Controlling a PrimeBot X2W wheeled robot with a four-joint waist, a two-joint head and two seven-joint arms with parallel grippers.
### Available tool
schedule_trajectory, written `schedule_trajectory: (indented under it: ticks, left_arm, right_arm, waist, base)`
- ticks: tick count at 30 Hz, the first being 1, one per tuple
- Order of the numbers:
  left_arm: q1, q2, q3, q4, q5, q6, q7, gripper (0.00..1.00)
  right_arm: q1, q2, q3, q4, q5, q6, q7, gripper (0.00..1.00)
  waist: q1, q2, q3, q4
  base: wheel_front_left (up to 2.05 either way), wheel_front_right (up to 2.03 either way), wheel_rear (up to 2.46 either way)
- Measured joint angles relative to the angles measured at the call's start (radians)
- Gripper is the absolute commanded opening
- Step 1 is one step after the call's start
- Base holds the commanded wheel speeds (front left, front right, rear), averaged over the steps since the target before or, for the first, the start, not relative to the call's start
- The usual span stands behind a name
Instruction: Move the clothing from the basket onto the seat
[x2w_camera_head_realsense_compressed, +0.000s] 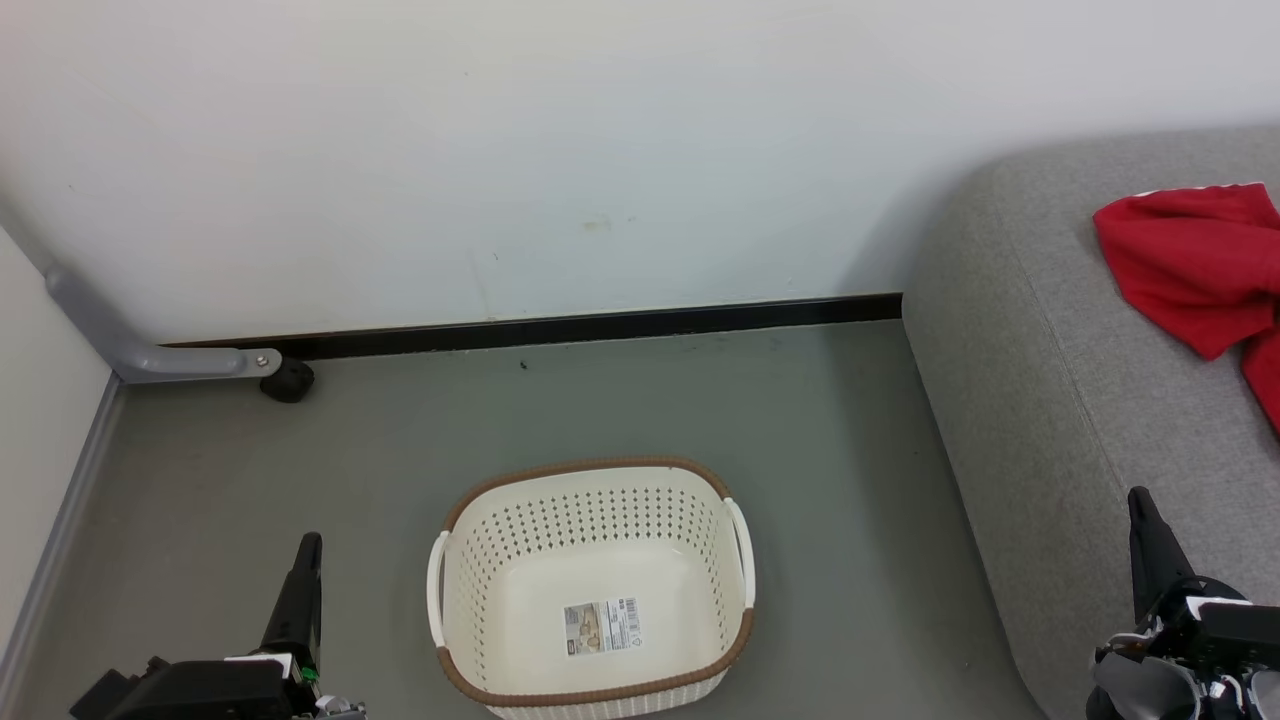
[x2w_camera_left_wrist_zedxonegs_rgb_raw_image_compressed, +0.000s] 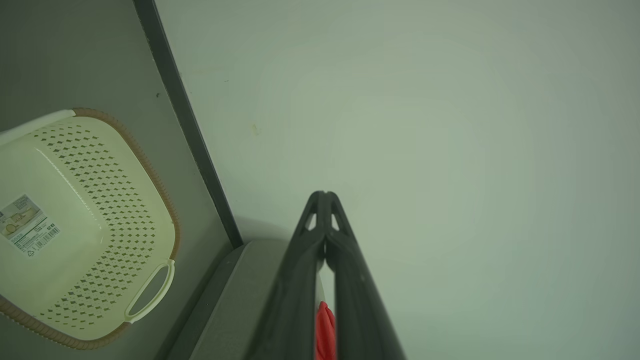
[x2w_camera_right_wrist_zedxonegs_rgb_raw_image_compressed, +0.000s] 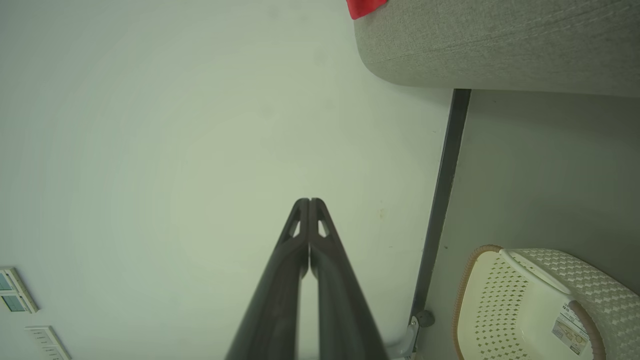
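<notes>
Now I count one cream perforated plastic basket (x2w_camera_head_realsense_compressed: 590, 590); right of it, one red clothing heap (x2w_camera_head_realsense_compressed: 1190, 260) on one grey fabric seat (x2w_camera_head_realsense_compressed: 1010, 350). Left gripper (x2w_camera_head_realsense_compressed: 311, 542), right gripper (x2w_camera_head_realsense_compressed: 1138, 497): jaws pressed together. My right wrist view adds wall switches (x2w_camera_right_wrist_zedxonegs_rgb_raw_image_compressed: 15, 295).

Grey floor (x2w_camera_head_realsense_compressed: 400, 450) bearing basket (x2w_camera_head_realsense_compressed: 590, 466), grey seat (x2w_camera_head_realsense_compressed: 1050, 350) bearing red clothing (x2w_camera_head_realsense_compressed: 1190, 260)

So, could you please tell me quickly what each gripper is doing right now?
Left gripper: closed, holding nothing.
Right gripper: closed, holding nothing.
</notes>
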Motion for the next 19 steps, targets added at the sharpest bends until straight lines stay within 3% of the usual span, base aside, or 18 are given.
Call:
schedule_trajectory:
  ticks: [19]
  left_arm:
    - [0.0, 0.0, 0.0, 0.0, 0.0, 0.0, 0.0, 0.0]
  right_arm:
    - [0.0, 0.0, 0.0, 0.0, 0.0, 0.0, 0.0, 0.0]
  waist:
    - [0.0002, 0.0, 0.0, 0.0]
  base:
    - [0.0, 0.0, 0.0]
